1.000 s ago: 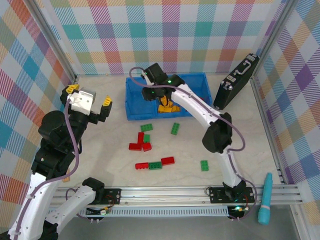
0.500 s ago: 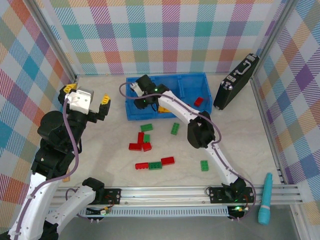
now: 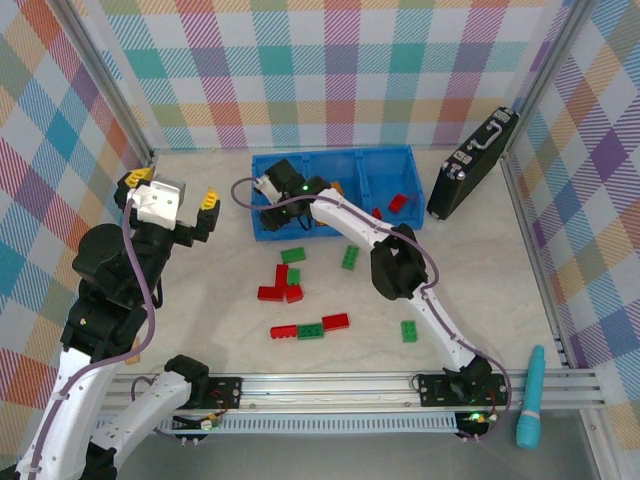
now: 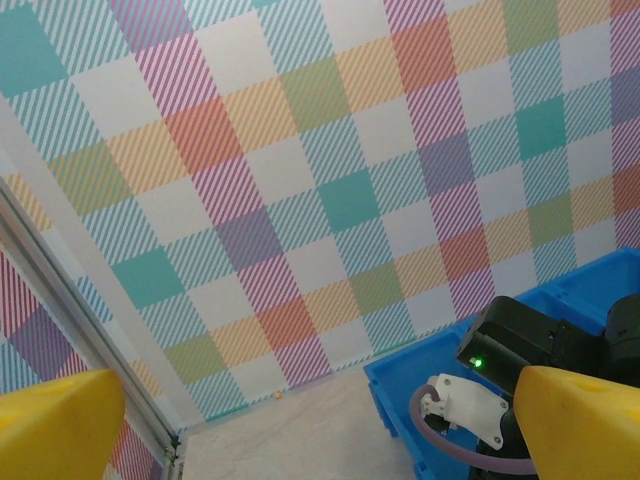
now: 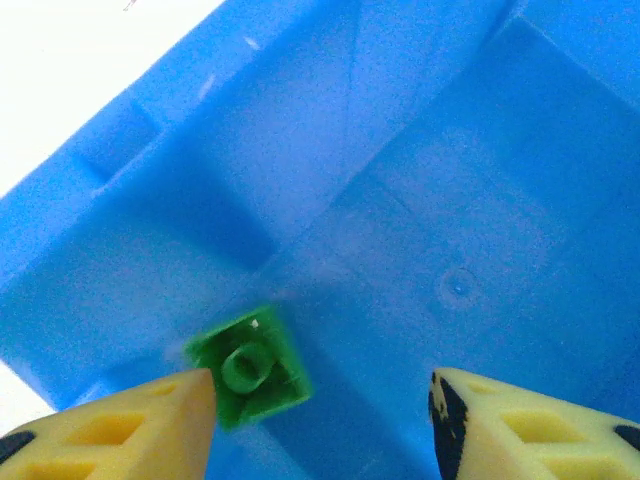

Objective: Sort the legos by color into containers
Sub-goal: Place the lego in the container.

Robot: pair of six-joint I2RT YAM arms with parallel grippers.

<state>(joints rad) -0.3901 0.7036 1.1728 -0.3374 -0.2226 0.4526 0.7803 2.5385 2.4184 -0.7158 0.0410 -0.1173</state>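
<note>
The pale tabletop point(image 3: 200, 290) carries a blue bin point(image 3: 380, 152) of three open compartments. The right arm point(image 3: 400, 262) reaches over it, so the right jaws hang inside the end compartment nearest the left arm. Seen from the wrist, the right jaws stand partly open, their yellow fingertips point(image 5: 130, 420) well apart, and they grip nothing. A small green brick point(image 5: 248, 365) sits on the bin floor point(image 5: 450, 200) between them. It is nearer one fingertip than the other, and it touches neither. The left arm point(image 3: 105, 270) is raised to the side of the bin, well apart from the right jaws. The left jaws are spread wide and empty, with one yellow fingertip point(image 4: 50, 425) at each lower corner of their wrist view. They face the plaid wall point(image 4: 300, 150), with a corner of the bin point(image 4: 600, 290) ahead of them. A black case point(image 3: 472, 165) leans beyond the far end of the bin from the right jaws. A teal tool point(image 3: 530, 397) lies by the rail, well apart from both jaws. Two red bricks point(image 3: 398, 203) rest in the compartment farthest from the right jaws. The loose legos lie on the tabletop nearer the arm bases than the right jaws. They are a green brick point(image 3: 293, 255), another green one point(image 3: 350, 257), a red-and-green cluster point(image 3: 280, 290), a red-green-red row point(image 3: 310, 328) and a lone green piece point(image 3: 409, 330).
</note>
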